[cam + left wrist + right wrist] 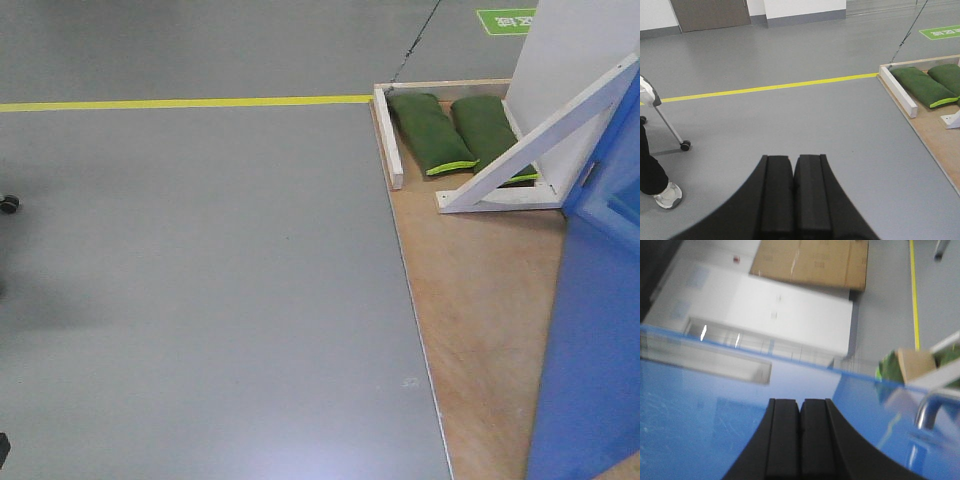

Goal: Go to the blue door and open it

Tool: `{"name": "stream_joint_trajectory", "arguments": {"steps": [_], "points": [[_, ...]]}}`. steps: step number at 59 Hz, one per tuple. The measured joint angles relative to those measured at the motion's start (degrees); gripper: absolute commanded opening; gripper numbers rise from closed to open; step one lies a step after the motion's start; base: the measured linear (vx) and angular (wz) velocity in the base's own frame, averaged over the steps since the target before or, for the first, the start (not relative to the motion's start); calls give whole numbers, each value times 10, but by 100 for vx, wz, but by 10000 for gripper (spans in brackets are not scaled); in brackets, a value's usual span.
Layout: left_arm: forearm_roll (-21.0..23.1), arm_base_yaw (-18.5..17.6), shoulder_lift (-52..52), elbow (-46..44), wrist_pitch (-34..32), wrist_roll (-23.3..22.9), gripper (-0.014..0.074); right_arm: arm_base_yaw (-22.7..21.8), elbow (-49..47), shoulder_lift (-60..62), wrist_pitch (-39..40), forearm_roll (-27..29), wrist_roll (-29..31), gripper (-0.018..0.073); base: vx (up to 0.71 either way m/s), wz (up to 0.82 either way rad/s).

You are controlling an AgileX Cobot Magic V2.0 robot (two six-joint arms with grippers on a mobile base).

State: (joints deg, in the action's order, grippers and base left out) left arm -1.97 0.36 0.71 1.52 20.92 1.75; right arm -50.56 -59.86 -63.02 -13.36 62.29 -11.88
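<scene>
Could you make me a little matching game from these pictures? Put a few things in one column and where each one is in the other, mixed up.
Things:
1. blue door
2. green sandbags
3. yellow line
4. lever handle

Places:
A. painted across the grey floor
B. lying on the wooden platform, at its far end
C. standing along the right edge of the front view
D. at the right of the right wrist view, against the glossy blue panel

Pairs: 1-C, 2-B, 3-A, 4-D
</scene>
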Motion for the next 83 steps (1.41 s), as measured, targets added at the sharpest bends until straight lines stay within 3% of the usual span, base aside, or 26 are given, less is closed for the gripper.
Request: {"name": "stream_joint_trajectory", "arguments": {"steps": [14, 27, 45, 60, 70, 83], "points": [[0, 0, 0, 0, 0, 0, 70, 3, 6, -15, -213, 39, 5, 2, -1, -3], [0, 0, 0, 0, 0, 0, 70, 63, 14, -32, -291, 39, 20, 2, 0, 0], [0, 0, 0, 0, 0, 0, 70, 175, -17, -33, -326, 87, 23, 2, 0, 0], [0, 0, 0, 0, 0, 0, 70, 258, -143, -69, -291, 136, 25, 2, 0, 0], [0, 0, 0, 0, 0, 0, 70, 276, -205, -117, -278, 151, 25, 2, 0, 0], [0, 0, 0, 0, 0, 0, 70, 281, -214, -161, -267, 157, 25, 2, 0, 0]]}}
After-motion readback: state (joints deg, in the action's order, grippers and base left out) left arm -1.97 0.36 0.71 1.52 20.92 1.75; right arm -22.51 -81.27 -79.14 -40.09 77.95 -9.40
